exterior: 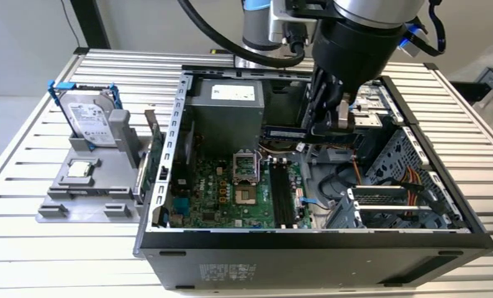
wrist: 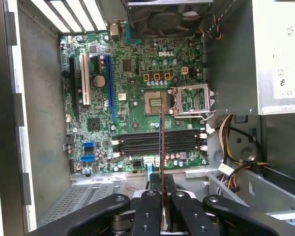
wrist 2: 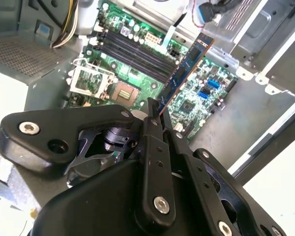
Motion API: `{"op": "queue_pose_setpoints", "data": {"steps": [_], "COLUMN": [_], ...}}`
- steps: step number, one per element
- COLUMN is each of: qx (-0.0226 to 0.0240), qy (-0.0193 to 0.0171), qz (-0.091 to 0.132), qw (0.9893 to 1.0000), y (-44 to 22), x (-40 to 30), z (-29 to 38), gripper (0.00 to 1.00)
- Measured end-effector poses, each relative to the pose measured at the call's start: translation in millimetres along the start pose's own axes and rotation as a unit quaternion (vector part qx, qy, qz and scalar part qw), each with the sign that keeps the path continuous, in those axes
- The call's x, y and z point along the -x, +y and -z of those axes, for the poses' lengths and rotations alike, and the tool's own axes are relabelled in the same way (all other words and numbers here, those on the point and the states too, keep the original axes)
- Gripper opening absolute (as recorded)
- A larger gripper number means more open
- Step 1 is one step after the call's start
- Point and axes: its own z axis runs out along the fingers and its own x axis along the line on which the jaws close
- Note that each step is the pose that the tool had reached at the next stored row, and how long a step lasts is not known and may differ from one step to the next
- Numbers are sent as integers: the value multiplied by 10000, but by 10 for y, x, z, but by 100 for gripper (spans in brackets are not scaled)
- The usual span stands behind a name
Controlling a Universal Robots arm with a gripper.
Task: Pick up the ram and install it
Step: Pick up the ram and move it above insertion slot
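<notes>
On the exterior view's left I see the grey fixture on the slatted table. Its upright slot holds the hard drive in a blue frame, and the processor chip sits in its square pocket. To the right stands the open computer case. It contains the motherboard, the power supply and, furthest right, a drive cage with cables. My gripper is clamped on the middle of the ram. The stick is held over the board, apart from the black memory slots. In the first wrist view it appears edge-on across them.
</notes>
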Motion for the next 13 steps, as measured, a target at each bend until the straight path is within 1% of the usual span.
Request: {"op": "queue_pose_setpoints", "data": {"steps": [6, 13], "qx": [0, 0], "qy": [0, 0], "qz": [0, 0], "qw": [10000, 10000], "y": [-93, -227], "x": [9, 22], "z": [2, 7], "gripper": [0, 0]}}
